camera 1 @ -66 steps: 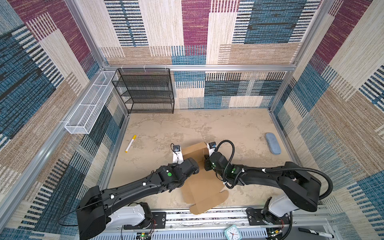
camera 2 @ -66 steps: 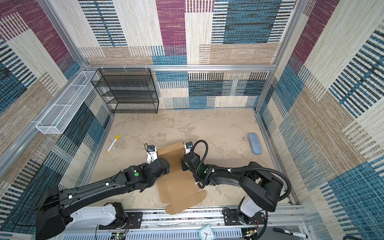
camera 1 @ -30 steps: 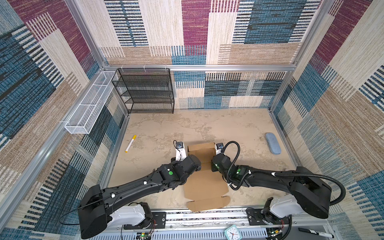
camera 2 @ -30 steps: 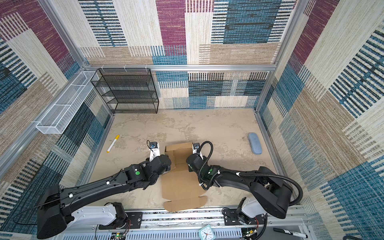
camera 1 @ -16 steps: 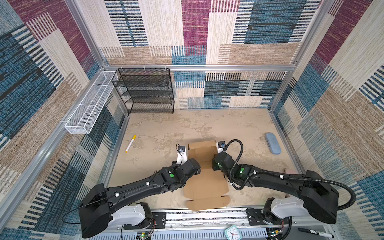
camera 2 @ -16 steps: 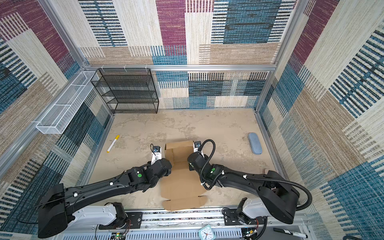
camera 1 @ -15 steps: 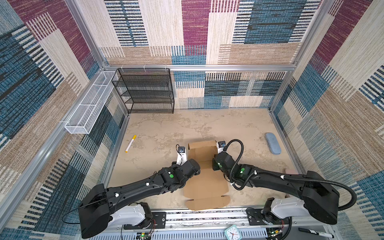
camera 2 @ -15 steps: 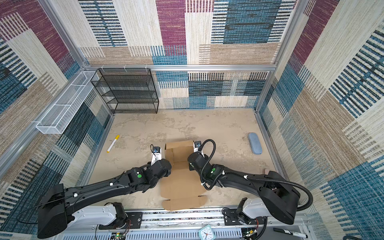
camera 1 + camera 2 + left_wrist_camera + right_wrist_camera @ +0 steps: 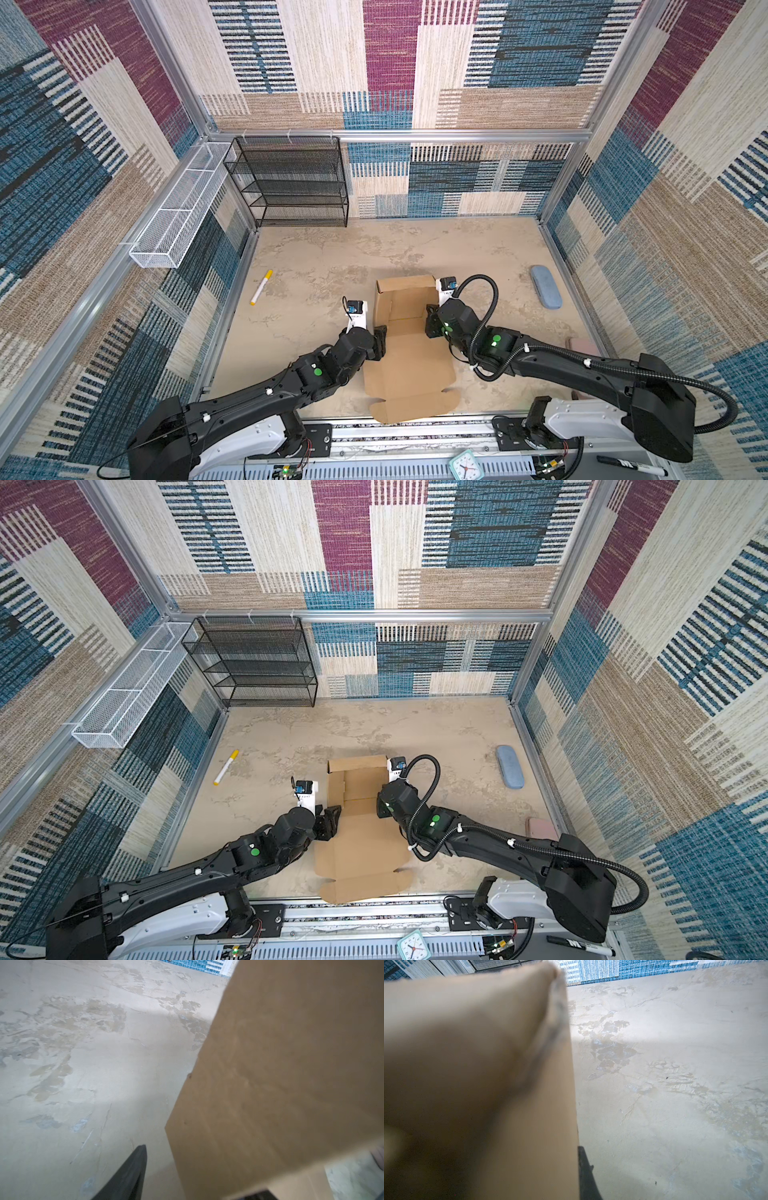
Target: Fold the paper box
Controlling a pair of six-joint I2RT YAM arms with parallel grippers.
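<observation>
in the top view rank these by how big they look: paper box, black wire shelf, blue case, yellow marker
1. paper box and black wire shelf: they look about alike, and the shelf stands farther back, so I won't rank them against each other
2. blue case
3. yellow marker, smallest

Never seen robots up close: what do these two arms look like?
Left arm and right arm: black jointed links, round green dots, white bases, small white wrist cameras. A ribbed black hose trails the right arm. Fingers are black, tapered.
</observation>
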